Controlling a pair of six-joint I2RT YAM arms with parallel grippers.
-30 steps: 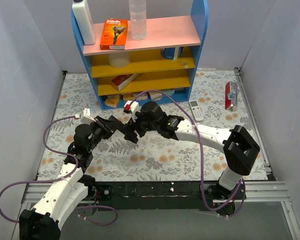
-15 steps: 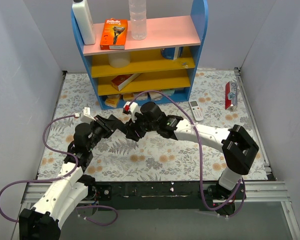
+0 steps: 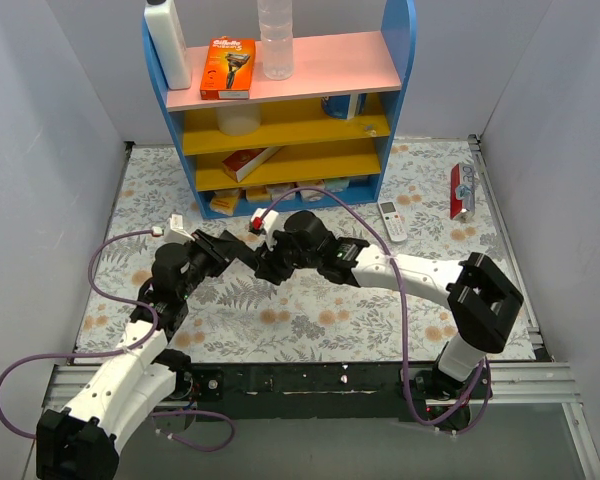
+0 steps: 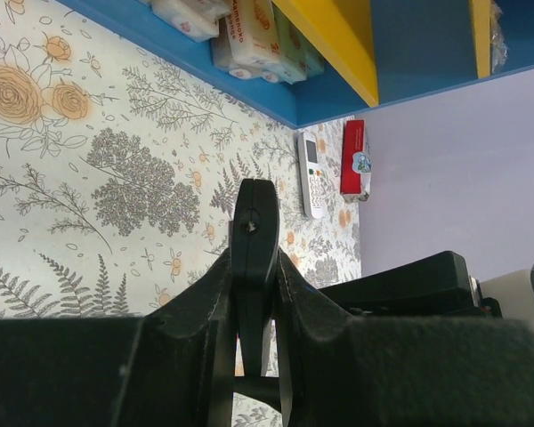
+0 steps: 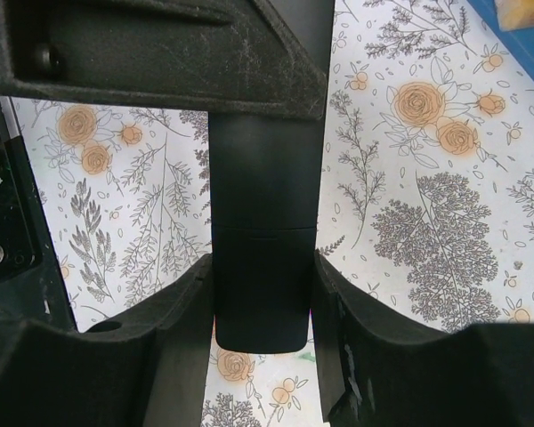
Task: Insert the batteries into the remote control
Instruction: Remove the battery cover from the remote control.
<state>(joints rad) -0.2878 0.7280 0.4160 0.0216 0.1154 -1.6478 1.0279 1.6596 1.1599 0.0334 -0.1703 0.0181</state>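
Note:
A black remote control (image 3: 254, 256) is held above the floral mat between both grippers. My left gripper (image 3: 238, 250) is shut on it; in the left wrist view the remote (image 4: 254, 222) stands edge-on between the fingers (image 4: 254, 280). My right gripper (image 3: 270, 264) is shut on the remote's other end; in the right wrist view its plain back with the cover seam (image 5: 262, 196) fills the gap between the fingers (image 5: 262, 298). No batteries show in any view. A white remote (image 3: 391, 220) lies on the mat to the right, also in the left wrist view (image 4: 311, 174).
A blue shelf unit (image 3: 280, 110) with yellow shelves stands at the back, holding boxes, bottles and a razor pack (image 3: 227, 67). A red package (image 3: 462, 190) leans at the right wall. Purple cables loop around both arms. Grey walls close in both sides.
Both arms have shifted a little. The left gripper keeps its hold on the black remote, and the right has just closed on it.

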